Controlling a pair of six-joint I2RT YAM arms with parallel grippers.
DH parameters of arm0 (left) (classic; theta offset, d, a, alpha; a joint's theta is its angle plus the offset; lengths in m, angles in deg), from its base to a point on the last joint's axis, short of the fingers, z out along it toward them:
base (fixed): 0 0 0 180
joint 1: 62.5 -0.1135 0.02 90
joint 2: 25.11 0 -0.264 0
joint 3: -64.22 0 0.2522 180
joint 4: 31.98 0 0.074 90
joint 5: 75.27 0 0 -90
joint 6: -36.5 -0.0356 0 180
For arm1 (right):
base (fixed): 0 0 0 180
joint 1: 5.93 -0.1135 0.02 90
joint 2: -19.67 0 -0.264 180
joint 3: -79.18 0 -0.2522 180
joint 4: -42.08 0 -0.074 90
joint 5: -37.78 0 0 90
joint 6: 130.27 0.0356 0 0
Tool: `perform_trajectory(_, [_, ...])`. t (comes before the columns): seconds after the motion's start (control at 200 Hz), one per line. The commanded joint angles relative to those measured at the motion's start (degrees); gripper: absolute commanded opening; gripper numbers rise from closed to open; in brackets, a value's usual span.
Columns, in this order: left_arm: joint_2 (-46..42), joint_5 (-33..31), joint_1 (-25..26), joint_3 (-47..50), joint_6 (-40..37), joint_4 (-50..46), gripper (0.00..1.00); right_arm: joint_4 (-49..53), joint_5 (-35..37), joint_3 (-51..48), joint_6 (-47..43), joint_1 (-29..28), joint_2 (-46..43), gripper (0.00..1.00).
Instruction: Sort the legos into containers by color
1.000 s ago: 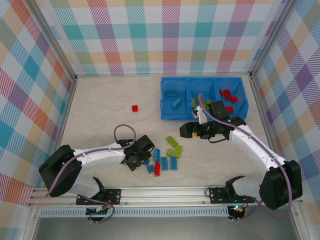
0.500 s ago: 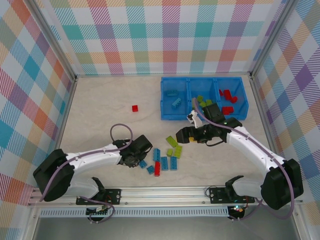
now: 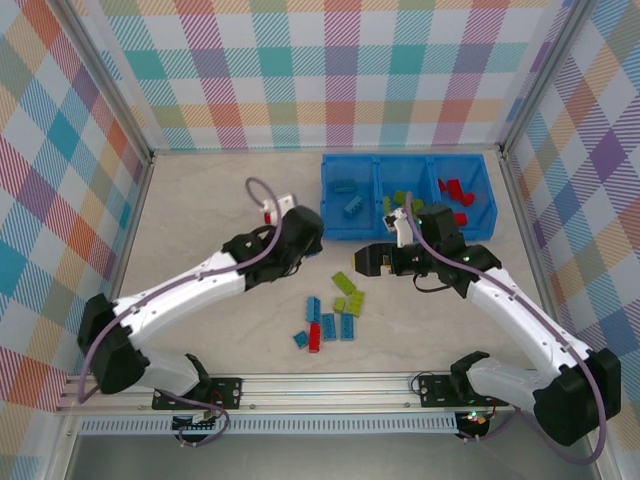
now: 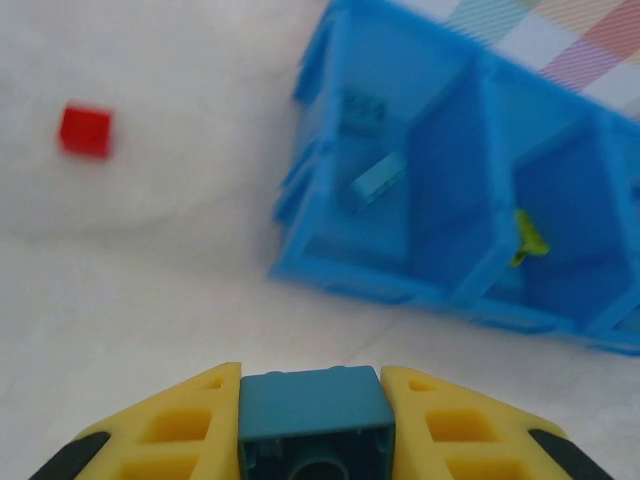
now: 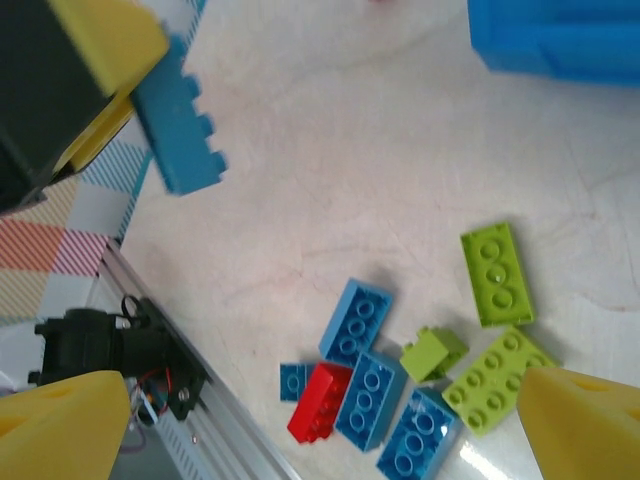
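A: Left gripper?
B: Clamped on a light blue brick, with the yellow fingers tight on both sides. It's at 8 o'clock off the blue bin, just beside the near-left corner.
A: Right gripper?
B: Fingers spread wide, nothing between them. It hangs just in front of the bin's middle compartment.
A: What's in the bin?
B: The bin's at 1 o'clock on the table. Left compartment has blue bricks, middle has green, right has red.
A: And the rest?
B: A loose pile at 7 o'clock from the right gripper, mostly blue and lime with one red. There's also a lone red brick at 10 o'clock from the left gripper, well apart from the pile.
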Motion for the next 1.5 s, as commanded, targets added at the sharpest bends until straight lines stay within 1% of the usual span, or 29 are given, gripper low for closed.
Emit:
perform_trajectory(0.0, [8.9, 0.4, -2.8, -7.0, -11.4, 4.4, 0.2, -5.2, 3.7, -1.3, 3.2, -0.4, -2.9, 1.0])
perform_trajectory(0.095, [17.0, 2.1, -4.6, -14.7, -15.8, 6.4, 0.2, -5.3, 7.2, -1.9, 4.2, -0.3, -4.8, 1.0])
perform_trajectory(0.185, [24.5, 3.0, -5.8, -21.7, -20.3, 8.6, 0.21, -5.0, 8.7, -2.5, 4.4, -0.3, -5.9, 1.0])
perform_trajectory(0.26, [30.7, 3.7, -6.8, -28.5, -22.0, 8.4, 0.22, -4.4, 9.6, -2.8, 4.7, -0.3, -6.3, 1.0])
perform_trajectory(0.4, [39.8, 3.6, -8.7, -39.0, -23.1, 6.4, 0.31, -2.9, 10.1, -2.3, 4.7, -0.3, -6.6, 1.0])
perform_trajectory(0.47, [42.2, 3.4, -9.5, -42.6, -23.1, 5.5, 0.37, -2.4, 10.6, -2.1, 4.7, -0.3, -7.0, 1.0])
perform_trajectory(0.515, [42.6, 3.8, -9.8, -43.7, -23.2, 5.5, 0.43, -2.4, 10.8, -2.1, 4.7, -0.3, -7.3, 1.0])
perform_trajectory(0.595, [41.5, 5.1, -9.9, -43.7, -23.4, 6.3, 0.51, -1.9, 11.6, -1.9, 4.7, -0.3, -7.5, 1.0])
perform_trajectory(0.65, [40.0, 6.0, -9.9, -43.3, -23.5, 6.2, 0.53, -1.5, 12.3, -1.8, 4.8, -0.4, -7.5, 1.0])
perform_trajectory(0.695, [38.3, 6.7, -9.9, -42.6, -23.5, 6.0, 0.54, -1.6, 12.6, -1.9, 4.8, -0.3, -7.3, 1.0])
perform_trajectory(0.78, [33.1, 7.9, -9.9, -38.0, -23.3, 7.2, 0.54, -1.6, 13.3, -2.1, 5.1, -0.3, -6.5, 1.0])
perform_trajectory(0.885, [22.6, 10.9, -9.7, -27.1, -23.8, 10.9, 0.54, -1.7, 13.5, -1.7, 5.3, -0.4, -4.5, 1.0])
perform_trajectory(0.905, [20.4, 11.3, -9.6, -25.0, -24.2, 13.4, 0.54, -1.5, 13.4, -1.5, 5.3, -0.4, -4.0, 1.0])
perform_trajectory(0.97, [12.7, 12.6, -9.2, -17.6, -26.5, 15.5, 0.54, -1.0, 13.5, -0.6, 4.6, -1.1, -1.8, 0.97])
perform_trajectory(1.025, [6.1, 13.2, -8.8, -12.3, -29.2, 15.3, 0.54, 0.4, 14.6, 0.9, 3.8, -3.0, 0.3, 0.95])
perform_trajectory(1.07, [0.6, 13.8, -8.5, -8.2, -32.0, 14.5, 0.54, 2.3, 16.4, 2.9, 3.6, -5.6, 2.6, 0.93])
perform_trajectory(1.135, [-7.4, 16.7, -8.1, -2.5, -38.7, 12.8, 0.54, 4.8, 19.7, 5.7, 4.3, -10.7, 6.4, 0.9])
perform_trajectory(1.16, [-10.4, 17.9, -7.9, -0.6, -41.4, 11.9, 0.54, 5.7, 21.5, 6.9, 5.0, -12.7, 8.1, 0.88])
perform_trajectory(1.195, [-14.6, 20.1, -7.7, 1.7, -45.1, 8.1, 0.55, 6.9, 23.7, 8.4, 6.0, -15.4, 10.7, 0.86])
perform_trajectory(1.29, [-25.2, 24.1, -7.5, 6.5, -52.5, -0.7, 0.64, 10.0, 30.9, 12.6, 11.8, -21.8, 17.9, 0.84])
perform_trajectory(1.38, [-33.6, 25.4, -7.3, 10.3, -58.0, -9.7, 0.72, 11.5, 33.0, 15.9, 16.9, -26.3, 24.8, 0.81])
perform_trajectory(1.495, [-42.1, 26.1, -7.4, 14.1, -62.7, -19.5, 0.82, 16.5, 35.6, 21.3, 21.7, -30.2, 33.4, 0.82])
